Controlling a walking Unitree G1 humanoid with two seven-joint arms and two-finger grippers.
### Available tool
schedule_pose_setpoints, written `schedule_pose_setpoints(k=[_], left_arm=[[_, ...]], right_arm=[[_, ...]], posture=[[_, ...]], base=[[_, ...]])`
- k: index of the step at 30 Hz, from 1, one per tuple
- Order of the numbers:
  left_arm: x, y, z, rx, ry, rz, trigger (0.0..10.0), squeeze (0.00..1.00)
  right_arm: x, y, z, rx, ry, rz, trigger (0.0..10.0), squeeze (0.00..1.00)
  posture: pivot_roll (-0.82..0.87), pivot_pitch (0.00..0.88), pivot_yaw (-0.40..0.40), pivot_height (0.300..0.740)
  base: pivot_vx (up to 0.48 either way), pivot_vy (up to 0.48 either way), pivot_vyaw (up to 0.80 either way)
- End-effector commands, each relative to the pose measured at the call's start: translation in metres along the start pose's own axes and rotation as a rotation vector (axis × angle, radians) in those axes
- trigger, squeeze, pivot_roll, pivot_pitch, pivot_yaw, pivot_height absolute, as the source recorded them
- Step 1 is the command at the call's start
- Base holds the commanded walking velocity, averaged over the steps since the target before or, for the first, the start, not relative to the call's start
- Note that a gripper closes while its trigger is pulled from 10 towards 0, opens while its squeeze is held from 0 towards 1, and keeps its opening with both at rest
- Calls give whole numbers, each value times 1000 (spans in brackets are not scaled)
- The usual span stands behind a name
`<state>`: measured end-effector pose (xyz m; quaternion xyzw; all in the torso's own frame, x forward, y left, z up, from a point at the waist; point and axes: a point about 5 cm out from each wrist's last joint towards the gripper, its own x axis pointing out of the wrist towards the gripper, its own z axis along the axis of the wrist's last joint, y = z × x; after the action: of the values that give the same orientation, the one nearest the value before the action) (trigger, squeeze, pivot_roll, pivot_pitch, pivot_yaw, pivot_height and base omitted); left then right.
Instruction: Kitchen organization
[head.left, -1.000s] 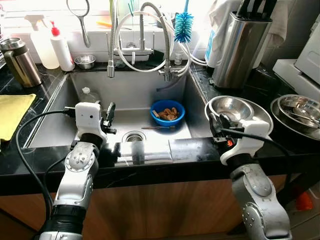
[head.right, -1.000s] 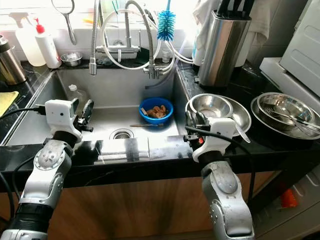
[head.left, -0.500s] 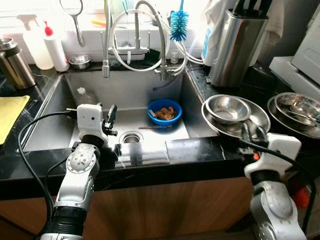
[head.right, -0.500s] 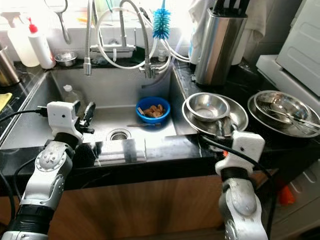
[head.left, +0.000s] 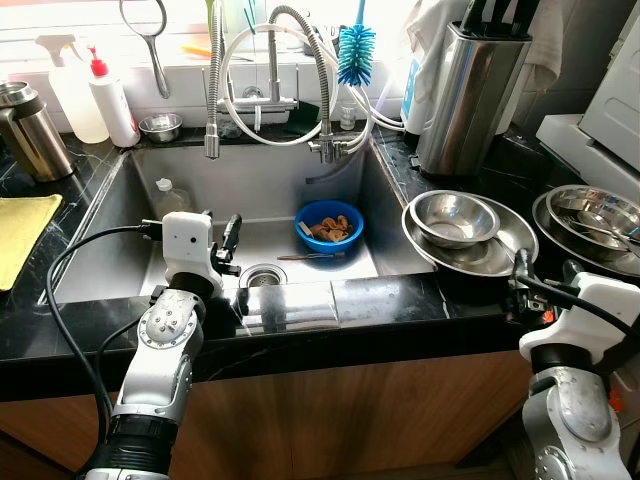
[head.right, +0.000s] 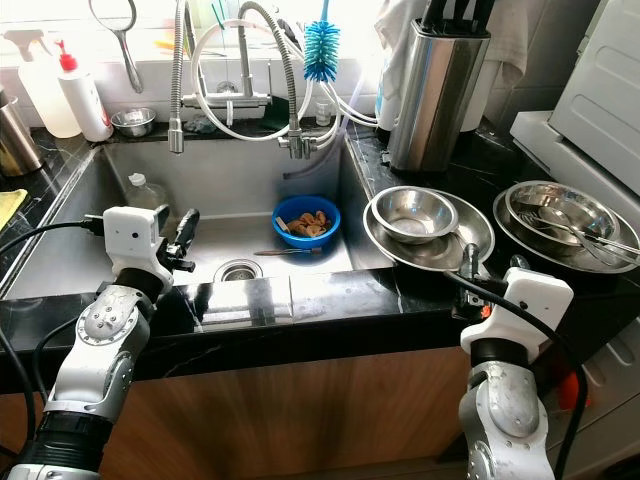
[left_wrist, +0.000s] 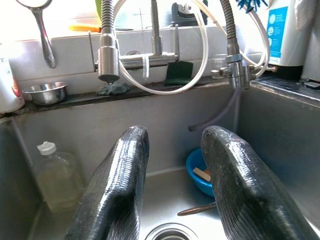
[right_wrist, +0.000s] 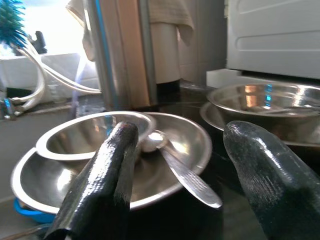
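A blue bowl (head.left: 331, 222) with food scraps sits at the back right of the steel sink (head.left: 290, 185), and a thin utensil (head.left: 310, 257) lies in front of it near the drain (head.left: 262, 275). My left gripper (head.left: 232, 240) hangs open over the sink's front left, pointing into the basin; its right finger partly hides the blue bowl (left_wrist: 200, 172). On the counter to the right, a small steel bowl (head.left: 455, 212) rests in a larger one (head.left: 500, 250) with a spoon (right_wrist: 182, 175). My right gripper (head.left: 520, 268) is open just in front of that stack, holding nothing.
A plastic bottle (head.left: 172, 192) stands in the sink's left corner. Two more steel bowls (head.left: 590, 215) are at far right, a knife block (head.left: 470, 85) behind. Spray bottles (head.left: 100, 90), a thermos (head.left: 25, 115) and a yellow cloth (head.left: 20, 230) occupy the left counter. Faucet hoses (head.left: 270, 70) overhang the sink.
My right arm has swung to the right, from the sink's right rim to the front of the stacked steel bowls. The left gripper holds its place over the sink. The camera shifted slightly.
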<state>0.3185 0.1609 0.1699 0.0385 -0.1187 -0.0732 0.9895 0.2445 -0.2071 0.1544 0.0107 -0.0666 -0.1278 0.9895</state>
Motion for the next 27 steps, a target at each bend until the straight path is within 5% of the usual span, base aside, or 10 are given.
schedule_pose_setpoints(k=[1,27], left_arm=[[1,1,2,30,0,-9,10000,0],[1,4,0,47,18,2,10000,0]], right_arm=[[1,3,-3,9,9,6,10000,0],[-1,-7,-9,26,42,-62,10000,0]], posture=[[-44,4,-3,740],[-40,54,3,740]], base=[[0,0,0],[0,0,0]])
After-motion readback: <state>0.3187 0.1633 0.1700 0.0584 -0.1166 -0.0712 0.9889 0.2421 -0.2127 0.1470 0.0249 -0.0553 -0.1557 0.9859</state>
